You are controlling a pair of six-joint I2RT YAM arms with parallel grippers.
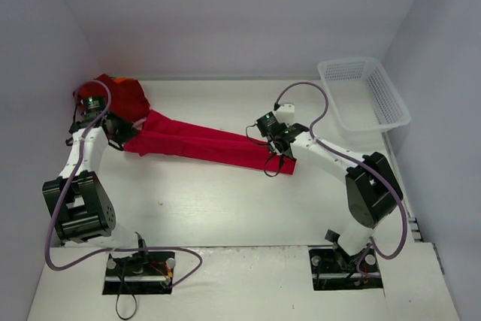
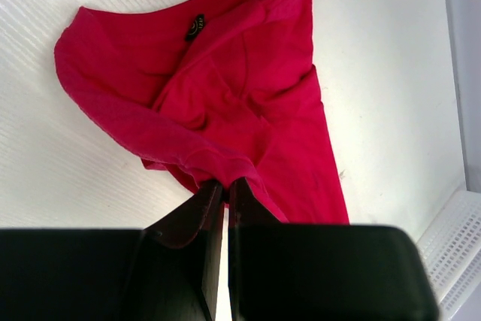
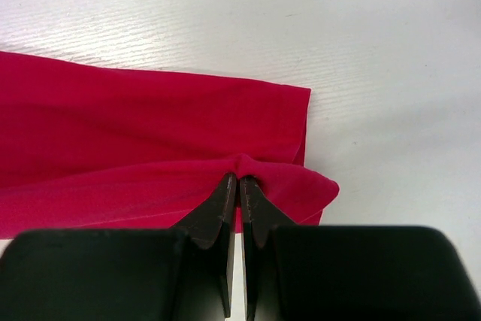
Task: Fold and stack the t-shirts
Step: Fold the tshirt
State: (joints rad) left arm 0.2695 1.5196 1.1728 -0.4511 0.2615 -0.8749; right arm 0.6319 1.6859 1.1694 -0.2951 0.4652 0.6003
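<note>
A red shirt (image 1: 203,144) lies on the white table (image 1: 225,208), pulled into a long narrow band that runs from the far left down toward the middle right. The left hand (image 2: 224,183) is closed on a fold of cloth at the shirt's left end, its two dark fingers pressed together with the cloth pinched between the tips. The neckline and its small black label (image 2: 195,27) lie just beyond it in the wrist view. The right hand (image 3: 238,178) is likewise closed, gripping a small pucker of cloth at the other end of the band, close to the corner of the straight edge. Between the two hands the shirt rests flat on the table in lengthwise folds. Behind the left hand, in the far left corner, sits a rumpled heap (image 1: 124,94) of more red cloth, touching the shirt's end. A white mesh basket (image 1: 391,107) stands in the far right corner, well apart from the shirt.
</note>
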